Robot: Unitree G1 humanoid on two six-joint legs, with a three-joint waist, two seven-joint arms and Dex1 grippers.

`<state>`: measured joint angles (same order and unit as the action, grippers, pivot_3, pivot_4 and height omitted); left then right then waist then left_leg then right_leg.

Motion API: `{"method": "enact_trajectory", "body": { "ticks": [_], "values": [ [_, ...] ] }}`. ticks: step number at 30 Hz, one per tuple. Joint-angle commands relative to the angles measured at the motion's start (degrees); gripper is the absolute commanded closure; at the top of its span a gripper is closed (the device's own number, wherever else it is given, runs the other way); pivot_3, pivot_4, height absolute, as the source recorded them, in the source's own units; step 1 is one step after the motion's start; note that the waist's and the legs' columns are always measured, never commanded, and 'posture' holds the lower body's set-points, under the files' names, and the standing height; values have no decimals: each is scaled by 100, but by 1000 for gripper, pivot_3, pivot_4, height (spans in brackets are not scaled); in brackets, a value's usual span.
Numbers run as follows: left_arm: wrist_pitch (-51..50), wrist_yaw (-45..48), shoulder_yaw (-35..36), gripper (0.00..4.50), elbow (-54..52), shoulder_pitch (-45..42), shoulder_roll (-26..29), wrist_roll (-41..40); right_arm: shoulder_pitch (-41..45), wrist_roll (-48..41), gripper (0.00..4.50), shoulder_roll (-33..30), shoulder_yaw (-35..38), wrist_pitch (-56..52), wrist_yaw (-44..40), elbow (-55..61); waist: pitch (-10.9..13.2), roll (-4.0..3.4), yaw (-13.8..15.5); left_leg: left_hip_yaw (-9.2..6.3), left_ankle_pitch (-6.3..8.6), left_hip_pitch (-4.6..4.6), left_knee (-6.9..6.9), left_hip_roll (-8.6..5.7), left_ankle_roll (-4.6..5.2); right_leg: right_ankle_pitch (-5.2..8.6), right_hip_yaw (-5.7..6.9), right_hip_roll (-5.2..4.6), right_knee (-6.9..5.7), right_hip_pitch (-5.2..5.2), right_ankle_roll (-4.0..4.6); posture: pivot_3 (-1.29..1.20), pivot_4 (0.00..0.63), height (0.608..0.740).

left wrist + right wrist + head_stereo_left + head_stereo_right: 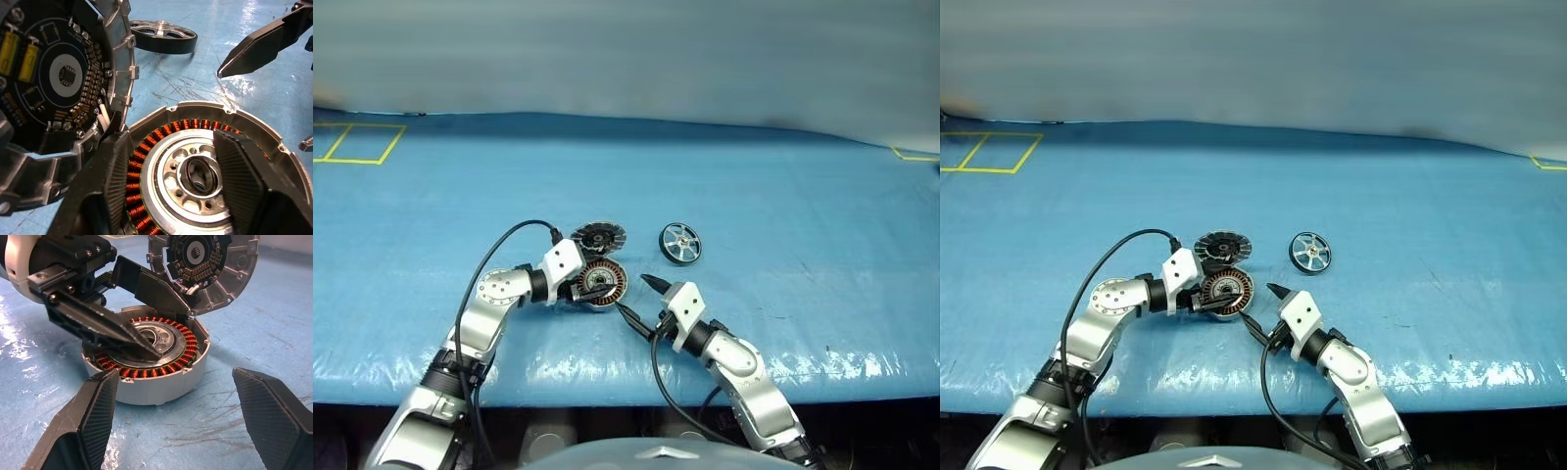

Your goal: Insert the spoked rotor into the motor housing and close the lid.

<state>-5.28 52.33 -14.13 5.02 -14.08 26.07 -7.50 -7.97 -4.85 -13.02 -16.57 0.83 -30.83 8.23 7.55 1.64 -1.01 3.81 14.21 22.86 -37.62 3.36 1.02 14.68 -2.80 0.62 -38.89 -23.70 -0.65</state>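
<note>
The motor housing [604,282], a round disc with copper windings around a silver hub, lies flat on the blue table. My left gripper [592,288] hovers over its centre, open, a finger [110,186] on each side of the hub and nothing held. The lid [598,236] stands tilted at the housing's far edge, its dark circuit face toward me. The spoked rotor [680,243] lies apart to the right, black-rimmed with silver spokes. My right gripper [636,296] is open and empty just right of the housing, pointing at it.
Blue sheeting covers the table [783,196], with yellow tape squares at the far left [357,144] and a tape mark at the far right. The table's front edge [607,392] runs close below both arms.
</note>
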Motion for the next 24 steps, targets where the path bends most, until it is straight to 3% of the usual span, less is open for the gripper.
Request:
{"method": "enact_trajectory", "body": {
  "ticks": [1, 4, 7, 9, 17, 19, 24],
  "values": [
    [-8, 12, 196, 33, -409, 134, 20, -221, 27, -84, 585, 5, 54, 18, 10, 180, 0, 0, -3, 0, 0, 0, -1, 0, 0, 0, 0, 0, 0, 0, 0, 0, 150, 740],
    [-137, -68, 455, 192, -883, 408, 61, -477, 49, -266, 585, 45, 174, -297, 81, 432, 0, 0, -18, 1, 0, 1, -4, 1, 0, -1, -2, -2, -1, -1, -1, 0, 150, 740],
    [-208, -253, 657, 1083, -1215, 696, 80, -565, 137, -447, 771, 44, 227, -817, 114, 733, 0, -1, -10, 0, 0, 1, -3, 2, 0, 0, -2, -5, -2, 0, -1, 0, 150, 740],
    [-89, -471, 844, 1743, -1333, 893, 1, -611, 250, -608, 1238, 74, 263, -1269, 168, 958, 0, -1, -17, -1, 0, 0, -3, 2, 0, 0, -2, -5, -2, 0, -1, 0, 150, 740],
    [518, -1035, 1243, 4439, -1452, 1783, -327, -652, 830, -575, 3878, 39, -6, -2474, 350, 1522, 0, -1, -11, 0, 0, 2, -3, 2, 0, -1, 0, -7, -1, -2, 0, 0, 150, 740],
    [880, -1046, 1312, 4500, -1367, 2038, -439, -688, 1056, -377, 4487, 4, -211, -2832, 456, 1544, 1, 0, -12, 0, 0, 2, -2, 2, 0, -1, 0, -8, -1, -3, 0, 0, 150, 740],
    [1279, -1040, 1296, 4500, -1118, 2424, -543, -661, 1447, -295, 4487, 160, -522, -3766, 688, 1620, 0, -1, -18, 1, 0, 2, -2, 2, 0, 0, -1, -9, -1, -5, 2, 0, 150, 740]
  ]
}}
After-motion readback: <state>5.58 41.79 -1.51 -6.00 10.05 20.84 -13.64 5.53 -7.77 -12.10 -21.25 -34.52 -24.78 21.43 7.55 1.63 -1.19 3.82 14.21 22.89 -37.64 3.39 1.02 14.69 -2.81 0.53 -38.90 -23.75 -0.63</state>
